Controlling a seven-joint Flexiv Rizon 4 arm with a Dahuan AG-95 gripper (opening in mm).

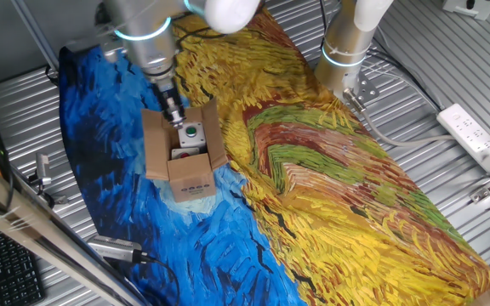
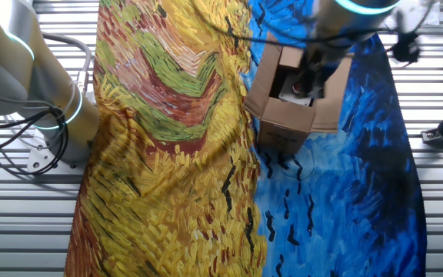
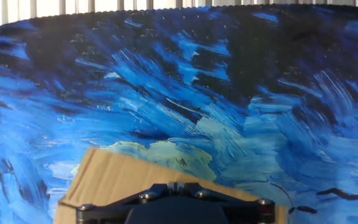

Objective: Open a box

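Observation:
The small brown cardboard box (image 1: pixel 190 174) stands on the blue part of the painted cloth, its top flaps spread outward and black marks on its near end face. Inside lies a white item with a green round part (image 1: pixel 192 132). My gripper (image 1: pixel 175 115) points down over the far end of the box opening, fingers together. In the other fixed view the gripper (image 2: pixel 312 81) reaches into the open box (image 2: pixel 283 127). In the hand view the shut gripper (image 3: pixel 179 184) sits against a cardboard flap (image 3: pixel 120 180); whether it pinches the flap is hidden.
A painted cloth (image 1: pixel 330 170), blue and yellow, covers the table. A second arm's base (image 1: pixel 345 51) stands at the far edge. A white power strip (image 1: pixel 475 136) lies at the right, a keyboard (image 1: pixel 7 268) at the near left.

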